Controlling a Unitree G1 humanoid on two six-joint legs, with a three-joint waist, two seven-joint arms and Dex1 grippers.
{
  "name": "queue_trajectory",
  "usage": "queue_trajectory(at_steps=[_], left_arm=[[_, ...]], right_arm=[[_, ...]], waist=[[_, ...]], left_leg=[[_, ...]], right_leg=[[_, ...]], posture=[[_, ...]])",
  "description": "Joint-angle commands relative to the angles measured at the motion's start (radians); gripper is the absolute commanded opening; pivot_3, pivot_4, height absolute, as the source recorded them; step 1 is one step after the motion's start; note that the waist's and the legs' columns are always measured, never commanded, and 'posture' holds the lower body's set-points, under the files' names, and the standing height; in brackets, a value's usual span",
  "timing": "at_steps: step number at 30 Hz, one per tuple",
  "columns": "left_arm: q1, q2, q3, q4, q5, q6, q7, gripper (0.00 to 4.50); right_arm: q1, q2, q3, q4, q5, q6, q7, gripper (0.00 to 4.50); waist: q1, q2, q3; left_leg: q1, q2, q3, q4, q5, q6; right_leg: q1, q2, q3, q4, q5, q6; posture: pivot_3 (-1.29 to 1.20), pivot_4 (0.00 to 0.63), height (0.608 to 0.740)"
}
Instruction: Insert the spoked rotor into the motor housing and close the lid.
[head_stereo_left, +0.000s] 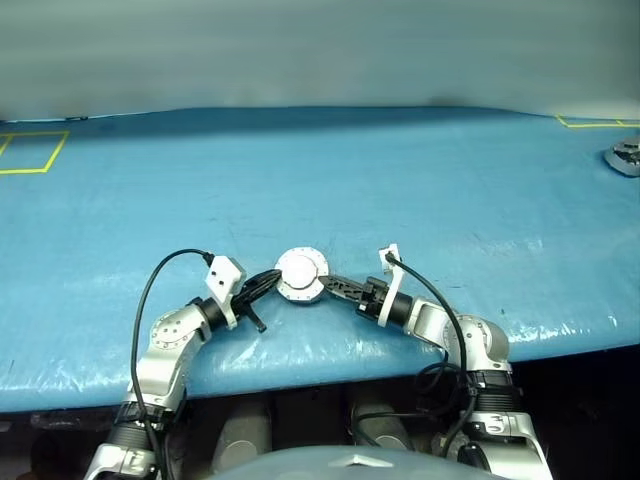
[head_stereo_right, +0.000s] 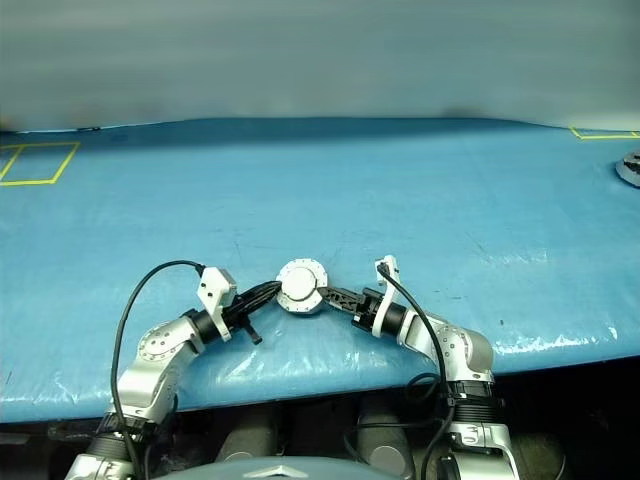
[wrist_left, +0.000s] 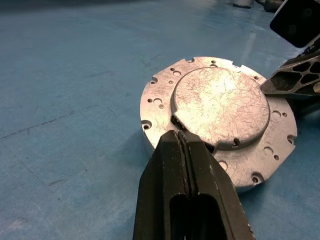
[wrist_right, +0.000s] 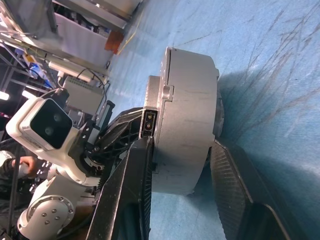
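Left gripper, fingers together, presses the lid on the motor housing, which sits near the blue table's front edge. Right gripper straddles the housing, fingers apart. If you squeeze off-centre, the housing may skid and the lid unseat.

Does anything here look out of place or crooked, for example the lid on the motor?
Nothing stands out. The lid lies flat and centred on the motor housing, which stands on the blue table. Its scratched face shows no damage.
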Motion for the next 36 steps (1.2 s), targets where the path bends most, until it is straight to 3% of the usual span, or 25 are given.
queue_trajectory(at_steps=[1, 7, 9, 11, 16, 19, 31, 36], left_arm=[[0.001, -0.001, -0.006, 0.009, 0.012, 0.006, 0.005, 0.00], [-0.004, -0.032, 0.040, -0.015, -0.045, 0.039, 0.036, 0.00], [-0.004, -0.065, 0.077, -0.034, -0.101, 0.058, 0.057, 0.00], [-0.016, -0.101, 0.128, -0.059, -0.216, 0.186, 0.092, 0.00], [-0.021, -0.150, 0.180, -0.105, -0.312, 0.188, 0.077, 0.00], [-0.015, -0.157, 0.191, -0.110, -0.351, 0.199, 0.053, 0.54], [0.036, -0.227, 0.194, -0.155, -0.508, 0.304, 0.026, 4.47], [0.036, -0.265, 0.202, -0.165, -0.585, 0.393, 0.058, 4.47]], right_arm=[[0.002, 0.002, 0.005, 0.008, -0.006, -0.010, -0.019, 1.34], [-0.006, 0.014, -0.013, 0.011, 0.005, -0.016, -0.034, 1.34], [-0.014, 0.035, -0.046, 0.018, 0.022, -0.022, -0.061, 1.34], [-0.020, 0.055, -0.074, 0.023, 0.040, -0.030, -0.085, 1.34], [-0.049, 0.117, -0.158, 0.027, 0.129, -0.043, -0.144, 1.34], [-0.063, 0.143, -0.178, 0.005, 0.161, -0.041, -0.175, 1.34], [-0.162, 0.267, -0.328, -0.036, 0.389, -0.052, -0.386, 1.34], [-0.167, 0.279, -0.308, -0.096, 0.483, -0.032, -0.414, 1.34]], waist=[[0.000, 0.000, 0.000], [-0.001, 0.000, 0.000], [-0.002, 0.000, 0.000], [-0.004, 0.000, 0.000], [-0.005, 0.000, 0.001], [-0.006, 0.000, 0.001], [-0.023, 0.001, 0.005], [-0.024, 0.002, 0.005]], left_leg=[[0.000, 0.000, 0.000, 0.000, 0.000, 0.000], [0.000, 0.000, 0.000, 0.000, 0.000, 0.000], [0.000, 0.000, 0.000, 0.000, 0.000, 0.000], [-0.001, 0.000, 0.000, 0.000, 0.000, 0.000], [-0.003, 0.000, -0.001, 0.000, 0.000, 0.000], [-0.004, -0.001, -0.001, 0.000, 0.000, 0.000], [-0.004, -0.001, -0.001, -0.001, 0.000, 0.000], [-0.005, -0.001, -0.002, -0.001, 0.000, 0.001]], right_leg=[[0.000, 0.000, 0.000, 0.000, 0.000, 0.000], [0.000, 0.000, 0.000, 0.000, 0.000, 0.000], [0.000, 0.000, 0.000, 0.000, 0.000, 0.000], [-0.001, 0.000, 0.000, 0.000, 0.000, 0.000], [-0.002, 0.000, 0.000, 0.000, 0.001, 0.002], [-0.002, 0.000, 0.000, -0.001, 0.001, 0.002], [-0.003, 0.001, 0.000, -0.001, 0.001, 0.001], [-0.003, 0.001, 0.000, -0.001, 0.001, 0.001]], posture=[[0.00, 0.150, 0.740], [0.00, 0.150, 0.740], [0.00, 0.150, 0.740], [0.00, 0.150, 0.740], [0.00, 0.150, 0.740], [0.00, 0.150, 0.740], [0.00, 0.150, 0.740], [0.00, 0.150, 0.740]])
